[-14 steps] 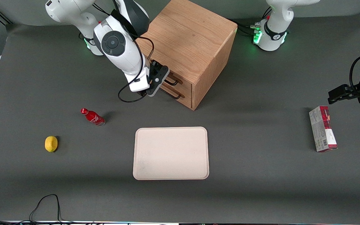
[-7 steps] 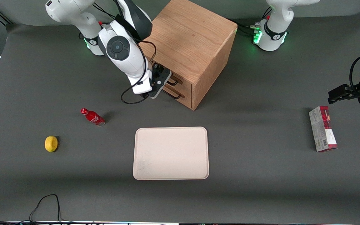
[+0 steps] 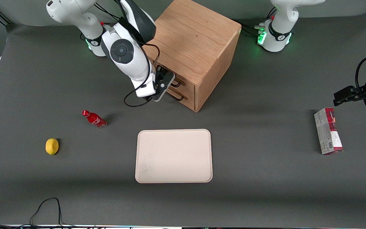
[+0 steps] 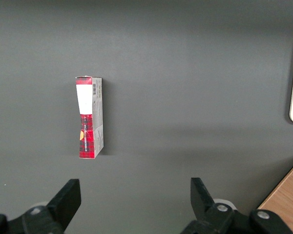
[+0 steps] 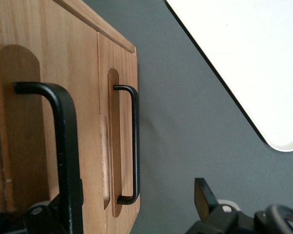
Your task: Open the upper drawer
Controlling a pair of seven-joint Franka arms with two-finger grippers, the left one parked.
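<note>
The oak cabinet (image 3: 195, 41) stands at the back of the table. Its upper drawer (image 5: 85, 97) looks pushed in, with a thin black bar handle (image 5: 68, 146) that also shows in the front view (image 3: 178, 83). The lower drawer's like handle (image 5: 134, 146) sits just below it (image 3: 176, 96). My right gripper (image 3: 165, 87) is in front of the drawer fronts, at the height of the handles. In the right wrist view the gripper (image 5: 135, 189) is open. The upper handle stands between its fingers, close against one of them, and one fingertip (image 5: 201, 192) hangs free over the table.
A cream tray (image 3: 145, 171) lies nearer the front camera than the cabinet. A red bottle (image 3: 94, 119) and a yellow lemon (image 3: 52, 146) lie toward the working arm's end. A red and grey box (image 3: 328, 130) lies toward the parked arm's end (image 4: 89, 119).
My right arm has barely moved, keeping the gripper by the drawer handles. The drawers have not moved.
</note>
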